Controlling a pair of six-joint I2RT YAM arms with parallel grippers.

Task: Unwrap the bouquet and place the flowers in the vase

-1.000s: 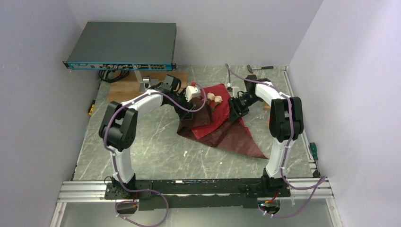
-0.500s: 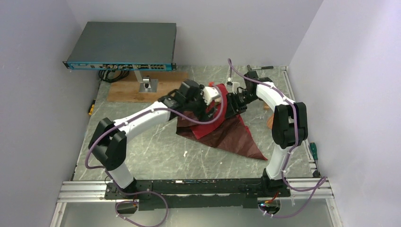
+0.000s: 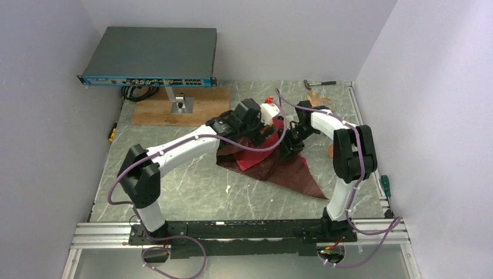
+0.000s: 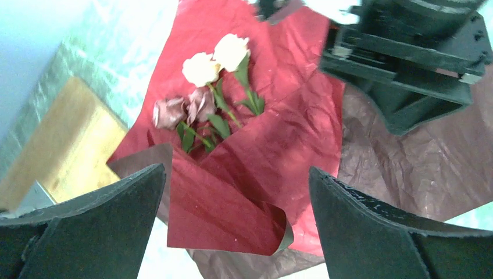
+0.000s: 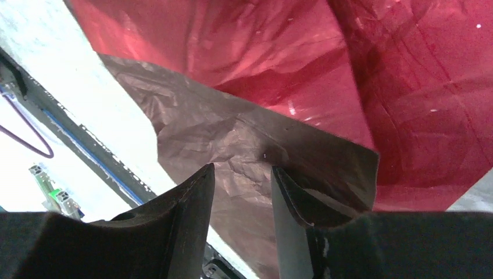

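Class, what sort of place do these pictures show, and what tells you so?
Probably a robotics lab cell: a left arm and right arm bolted to a metal rail, plain walls boxing in the table, and a rack-style electronics unit behind.

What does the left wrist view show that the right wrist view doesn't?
Only the left wrist view: the flowers, two cream and two pinkish roses lying on the opened wrapping paper, plus the wooden board and the right arm. Only the right wrist view: a dark rail beyond the paper. Both: the red paper and its dull brown underside.
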